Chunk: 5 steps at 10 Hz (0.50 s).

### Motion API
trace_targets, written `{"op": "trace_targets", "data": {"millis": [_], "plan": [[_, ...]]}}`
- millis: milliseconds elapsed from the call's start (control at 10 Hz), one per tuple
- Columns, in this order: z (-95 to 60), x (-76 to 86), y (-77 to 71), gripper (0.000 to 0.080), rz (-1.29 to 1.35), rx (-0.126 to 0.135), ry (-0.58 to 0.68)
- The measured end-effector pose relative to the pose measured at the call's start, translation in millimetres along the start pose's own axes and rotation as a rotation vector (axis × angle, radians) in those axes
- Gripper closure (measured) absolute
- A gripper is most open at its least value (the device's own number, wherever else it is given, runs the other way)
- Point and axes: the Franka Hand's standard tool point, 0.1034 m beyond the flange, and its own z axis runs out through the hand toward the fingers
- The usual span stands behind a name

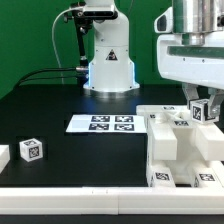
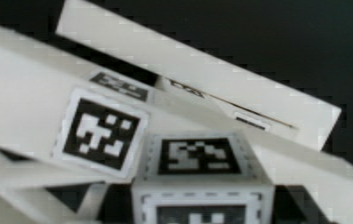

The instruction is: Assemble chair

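Chair (image 1: 180,150) stands partly built at the exterior view's right of the bench (image 1: 60,110).
Claw (image 1: 202,103) hangs over its far edge, its fingers flanking a small tagged block (image 1: 203,111); they pinch it. Best to keep the block square to its seat and turn it to screw it on without nudging the stack.

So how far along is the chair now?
Done: several white pieces already look joined as a stepped structure at the exterior view's right. In hand: the claw is low over its top, at a small tagged block; it grips the block. Left: a tagged cube lies loose at the exterior view's left.
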Motion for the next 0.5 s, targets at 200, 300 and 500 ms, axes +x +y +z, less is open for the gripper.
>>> {"op": "trace_targets", "data": {"millis": [200,300,500], "plan": [[-0.1,-0.3,0.1,0.0518,0.096,0.0,-0.004],[0.1,-0.3,0.1,0.0518,0.093,-0.001,-0.003],[0.9,-0.1,0.5,0.0337,0.009,-0.004,0.0]]}}
